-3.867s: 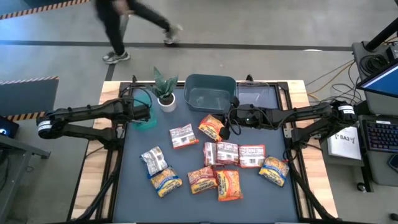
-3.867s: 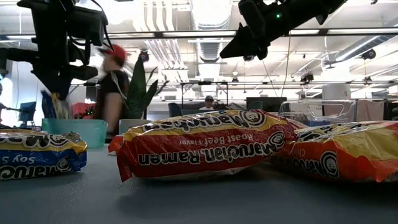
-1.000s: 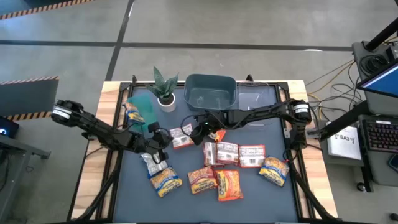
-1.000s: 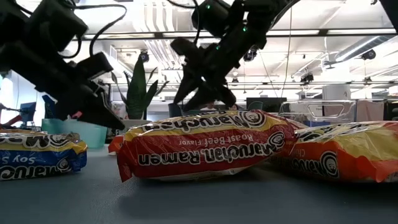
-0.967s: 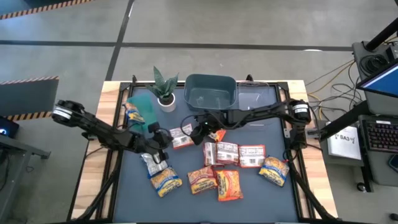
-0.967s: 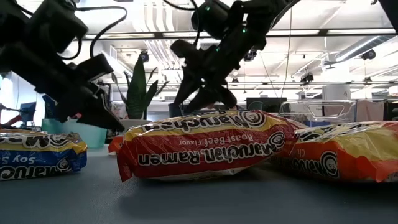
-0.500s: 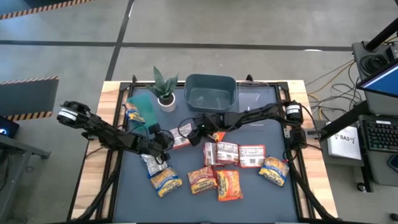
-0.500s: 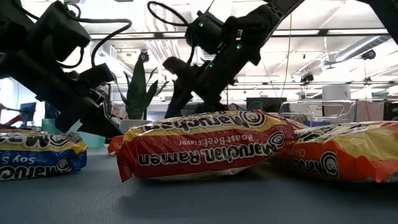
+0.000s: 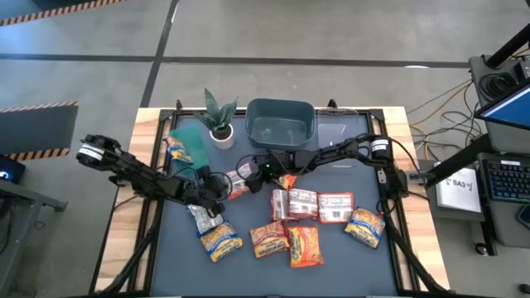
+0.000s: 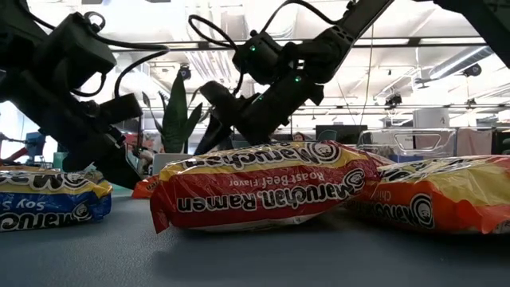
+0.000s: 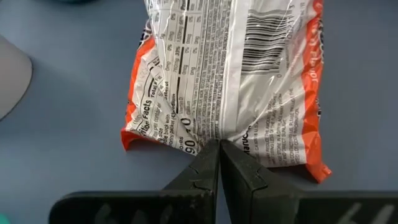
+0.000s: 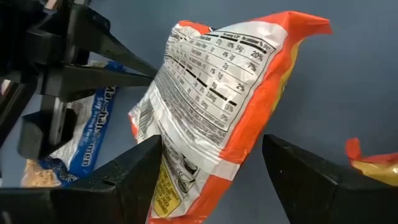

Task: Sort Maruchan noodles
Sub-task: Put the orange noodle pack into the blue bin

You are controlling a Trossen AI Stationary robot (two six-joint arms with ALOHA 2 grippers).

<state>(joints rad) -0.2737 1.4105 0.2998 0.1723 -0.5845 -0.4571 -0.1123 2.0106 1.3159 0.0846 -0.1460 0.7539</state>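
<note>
A Maruchan noodles packet (image 9: 236,185) lies back up on the dark mat, orange-edged with white nutrition print (image 11: 230,68). My left gripper (image 9: 222,187), shut, comes from the table's left and meets the packet's near short edge (image 11: 219,144). My right gripper (image 9: 246,175) reaches in from the right, open. Its two fingers stand on either side of the packet's other end (image 12: 211,106); whether they touch it, I cannot tell. Several more packets (image 9: 300,203) lie on the mat nearer the front edge. My left gripper has its shut fingertips (image 11: 211,163) on the middle of the packet's crimped short edge (image 11: 214,138). The fingers slant down from the table's left, in line with the packet's length. Whether any film is caught between them does not show. The packet rests on the mat.
At the far edge stand a blue-grey bin (image 9: 280,120), a clear tray (image 9: 344,128), a potted plant (image 9: 219,120) and a teal container (image 9: 190,145) with a packet (image 9: 176,149) in it. An orange packet (image 9: 287,179) lies under the right arm. Big packets (image 10: 263,187) fill the low view's foreground.
My right gripper has come down and toward the table's left, over the packet, and has opened wider. My left gripper has come down and shut against the packet's edge. The packet stays where it was.
</note>
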